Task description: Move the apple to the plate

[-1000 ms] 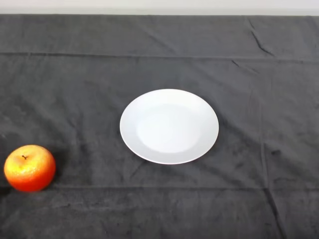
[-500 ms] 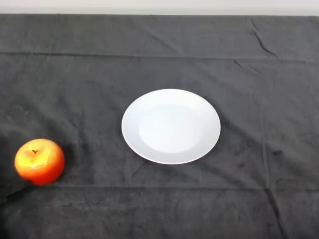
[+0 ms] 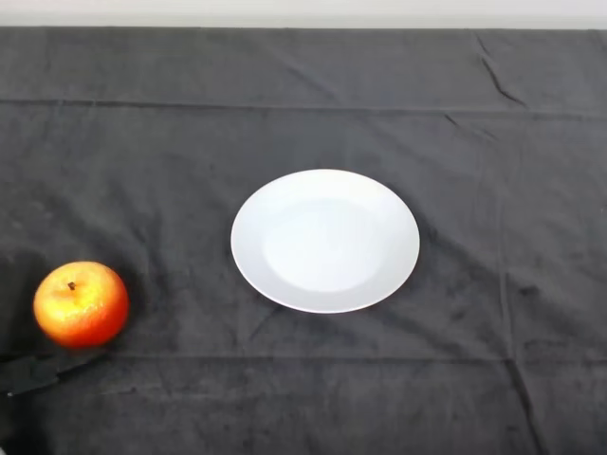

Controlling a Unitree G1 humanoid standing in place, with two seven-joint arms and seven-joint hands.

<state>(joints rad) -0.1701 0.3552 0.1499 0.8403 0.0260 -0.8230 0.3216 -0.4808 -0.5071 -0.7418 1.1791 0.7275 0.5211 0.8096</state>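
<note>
A red and orange apple [image 3: 81,304] with a short stem stands upright on the dark cloth at the far left. The white round plate [image 3: 325,240] lies at the middle of the table with nothing on it, well to the right of the apple. A thin black part of my left hand [image 3: 38,372] shows at the lower left edge, just below the apple. I cannot see whether it touches the apple. The remainder of the hand is out of view.
The dark grey cloth [image 3: 474,379] covers the whole table, with creases at the back right and along the front. A pale strip of wall runs along the top edge.
The apple now sits a little further right and higher in view. A black part of my hand has come into view under it. The plate has barely shifted.
</note>
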